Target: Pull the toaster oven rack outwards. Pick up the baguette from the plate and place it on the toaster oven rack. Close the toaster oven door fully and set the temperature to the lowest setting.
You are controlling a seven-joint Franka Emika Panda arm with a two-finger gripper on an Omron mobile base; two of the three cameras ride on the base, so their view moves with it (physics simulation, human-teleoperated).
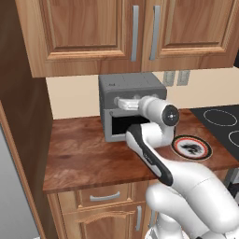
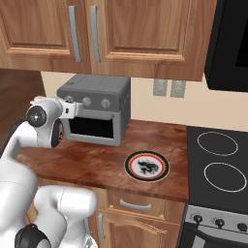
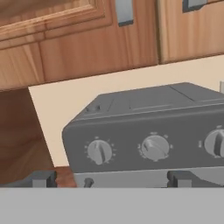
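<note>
No brand, label or readable writing showed on anything; the knobs [image 3: 99, 151] carried only small tick marks too fine to read, and the plate's dark centre pattern was no lettering.

The oven [image 2: 94, 109] stood on the worktop [image 1: 88, 156] against the back wall, below the wall cabinets [image 1: 135, 32]. Its door [image 2: 92, 127] stood upright and shut, the black window facing out. Neither the rack nor the baguette could be made out behind that glass.

The end effector [image 3: 109, 179] hovered just in front of the oven's upper panel, level with the knob row, its fingers [image 3: 41, 178] spread wide with nothing between them. In the hand view the left and middle knobs sat between the two tips, the third knob at the right edge. It was not clear whether the tips touched the panel.

The plate [image 2: 147, 165] lay flat on the worktop to the oven's right, near the front edge, apart from the oven and with nothing on it. Bare wood stretched between them and across the front of the oven. The stove [image 2: 220, 164] butted against the worktop's right edge, just beside the plate. On the far left a tall dark wood panel [image 1: 23, 140] closed off the worktop, leaving a bare strip beside the oven.
</note>
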